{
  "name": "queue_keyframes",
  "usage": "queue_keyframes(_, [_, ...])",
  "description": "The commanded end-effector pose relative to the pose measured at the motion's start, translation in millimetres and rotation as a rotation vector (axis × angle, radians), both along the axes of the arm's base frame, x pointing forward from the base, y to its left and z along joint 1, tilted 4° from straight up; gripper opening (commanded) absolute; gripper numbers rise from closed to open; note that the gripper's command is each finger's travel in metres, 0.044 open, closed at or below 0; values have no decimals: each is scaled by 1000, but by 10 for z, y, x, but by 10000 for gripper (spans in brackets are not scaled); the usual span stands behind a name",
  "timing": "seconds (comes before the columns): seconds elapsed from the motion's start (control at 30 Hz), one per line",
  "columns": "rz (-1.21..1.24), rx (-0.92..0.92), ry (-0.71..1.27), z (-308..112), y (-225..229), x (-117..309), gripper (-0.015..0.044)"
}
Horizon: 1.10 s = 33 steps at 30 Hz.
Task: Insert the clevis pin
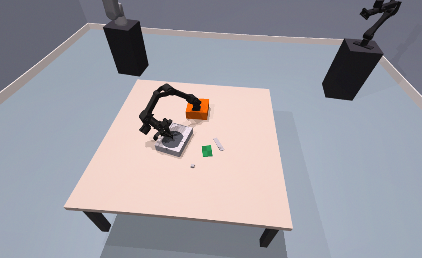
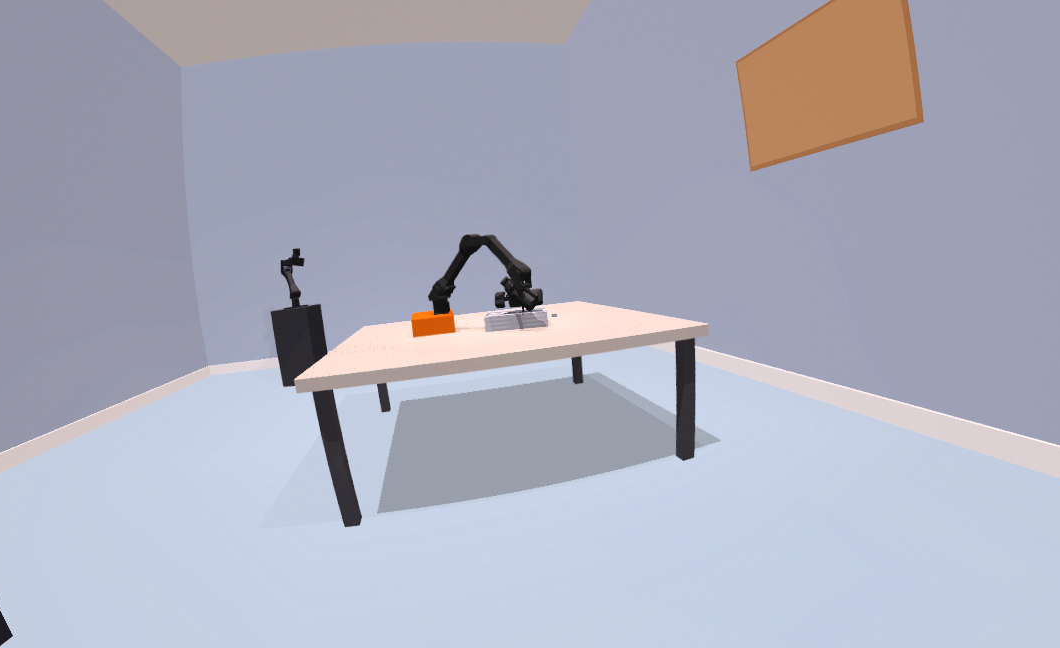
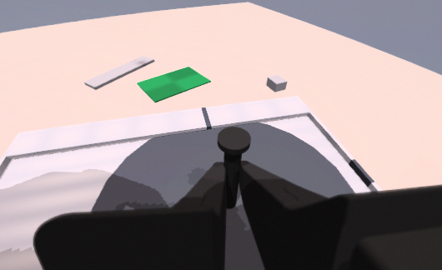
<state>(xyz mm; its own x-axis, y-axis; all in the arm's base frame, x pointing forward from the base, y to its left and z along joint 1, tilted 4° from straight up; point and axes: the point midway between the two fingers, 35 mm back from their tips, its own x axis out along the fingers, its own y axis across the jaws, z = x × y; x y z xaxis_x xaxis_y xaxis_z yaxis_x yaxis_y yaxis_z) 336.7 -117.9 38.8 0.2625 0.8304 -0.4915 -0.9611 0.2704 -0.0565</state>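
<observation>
The dark pin [image 3: 233, 142] is between my fingertips in the wrist view, head up, shank pointing down. My gripper [image 3: 232, 168] [image 1: 172, 137] is shut on its shank, over the disc. The grey disc [image 3: 289, 154] [image 1: 170, 143] lies flat inside the pale rimmed tray [image 3: 85, 127] [image 1: 187, 133], reaching close to the rim at the far side. The tray also shows in the exterior view [image 2: 501, 323]. The disc's hole and the tray's hole are hidden or cannot be made out. Whether the pin's lower end touches the disc cannot be told.
A green square [image 1: 207, 151] [image 3: 174, 83], a flat pale strip [image 1: 218, 144] [image 3: 118, 72] and a small grey block [image 1: 192, 165] [image 3: 277, 83] lie on the table beyond the tray. The arm's orange base block [image 1: 197, 115] [image 2: 433, 324] stands behind the tray.
</observation>
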Motion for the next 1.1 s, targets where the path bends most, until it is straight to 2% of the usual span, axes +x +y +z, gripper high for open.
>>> queue_keyframes(0.0, [-2, 0, 1, -10, -4, 4, 0])
queue_keyframes(1.07, [-2, 1, 0, -63, -2, 10, 0])
